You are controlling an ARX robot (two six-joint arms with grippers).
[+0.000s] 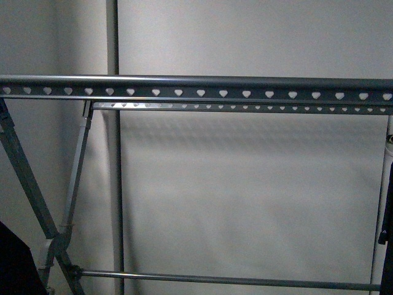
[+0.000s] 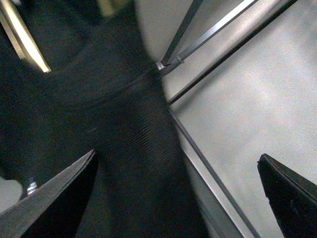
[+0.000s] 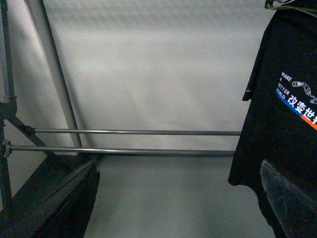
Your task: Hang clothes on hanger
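The grey metal rack's long rail with heart-shaped holes crosses the front view, with nothing draped on it there. The black T-shirt with the white "MAKE" print hangs at one side of the right wrist view. My right gripper is open and empty, and one finger overlaps the shirt's lower edge in the picture. My left gripper is open, and blurred dark ribbed cloth lies close between and beyond its fingers. I cannot tell which garment that cloth is. Neither gripper shows in the front view.
A second punched rail runs behind the first. Crossed legs stand at the left and a low crossbar runs below. A narrow dark garment hangs at the right edge, and dark cloth shows at bottom left. Two low bars cross the right wrist view.
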